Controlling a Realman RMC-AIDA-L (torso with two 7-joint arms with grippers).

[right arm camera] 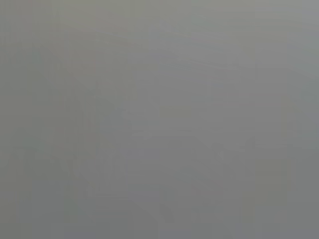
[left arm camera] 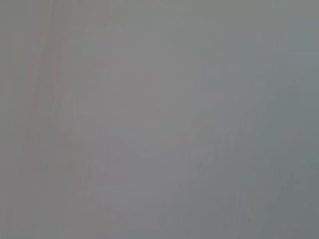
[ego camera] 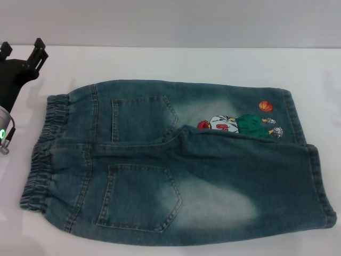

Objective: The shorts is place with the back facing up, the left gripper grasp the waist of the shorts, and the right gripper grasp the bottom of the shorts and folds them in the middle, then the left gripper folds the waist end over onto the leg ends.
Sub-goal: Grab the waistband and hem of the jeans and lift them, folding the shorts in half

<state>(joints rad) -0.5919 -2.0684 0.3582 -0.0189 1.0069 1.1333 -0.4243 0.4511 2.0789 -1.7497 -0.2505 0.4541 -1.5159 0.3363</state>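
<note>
Table (ego camera: 176, 61): white, smooth – bare strip across upper part of head view, w/ narrow bits at left edge, right edge & along bottom.
Back wall (ego camera: 170, 21): pale grey band along top of frame, meets table at a straight horizontal line.
Table shading: soft grey shadow near upper left corner & at far right edge.
Left wrist view: plain grey, nothing to make out.
Right wrist view: same – flat grey, no detail.
</note>
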